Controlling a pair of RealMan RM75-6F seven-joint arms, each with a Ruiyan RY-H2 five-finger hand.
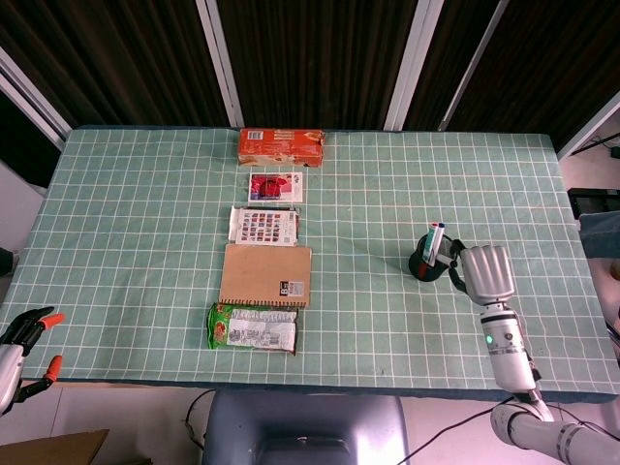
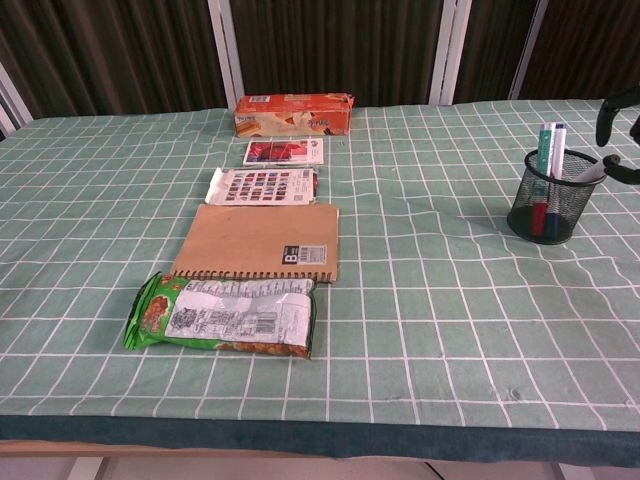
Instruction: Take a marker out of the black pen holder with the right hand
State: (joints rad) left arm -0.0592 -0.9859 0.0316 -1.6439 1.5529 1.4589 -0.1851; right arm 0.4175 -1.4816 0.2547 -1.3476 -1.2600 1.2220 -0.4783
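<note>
Green white-gridded tablecloth (image 1: pixel 136 223), black pen holder (image 2: pixel 544 207)

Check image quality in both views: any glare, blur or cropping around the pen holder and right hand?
Head view: even, soft light, no glare; black pen holder sharp but small, right hand fully in frame beside it. Chest view: holder crisp, markers distinct, mesh readable; only dark fingertips of the right hand show, cropped by the right edge. Background curtains are dark in both.
</note>
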